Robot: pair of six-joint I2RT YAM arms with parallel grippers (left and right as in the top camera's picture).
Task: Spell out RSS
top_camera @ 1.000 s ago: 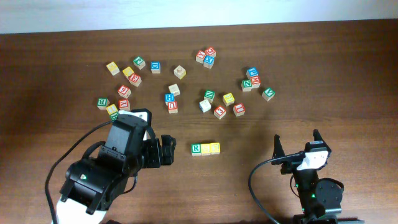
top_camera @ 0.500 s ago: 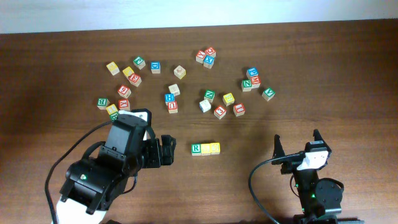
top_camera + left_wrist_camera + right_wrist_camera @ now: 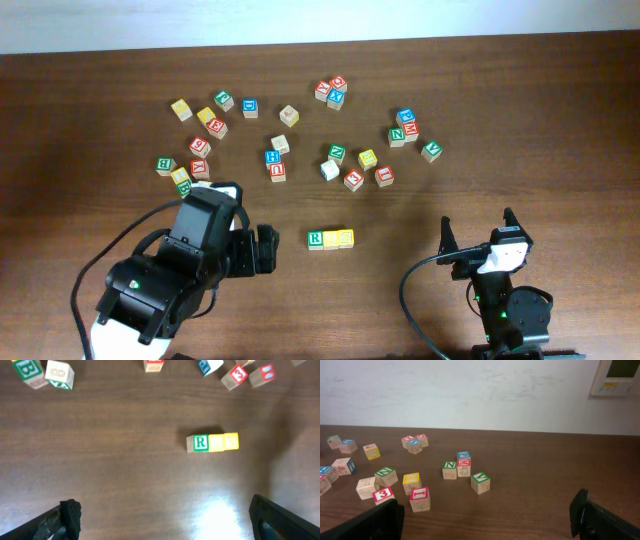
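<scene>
R cube [image 3: 316, 239], two yellow cubes [image 3: 339, 238] touching in row on counter [image 3: 520, 90]. Left tool [image 3: 268, 248] apart, empty. Right tool [image 3: 478, 226] apart, empty.

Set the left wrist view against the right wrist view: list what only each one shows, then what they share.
Only the left wrist view: the R cube and two yellow cubes, touching in one row, seen from above. Only the right wrist view: the white wall, a wall panel at top right, and the green V cube. Both: the brown table, the red 3 cube and the red I cube beside it.
</scene>
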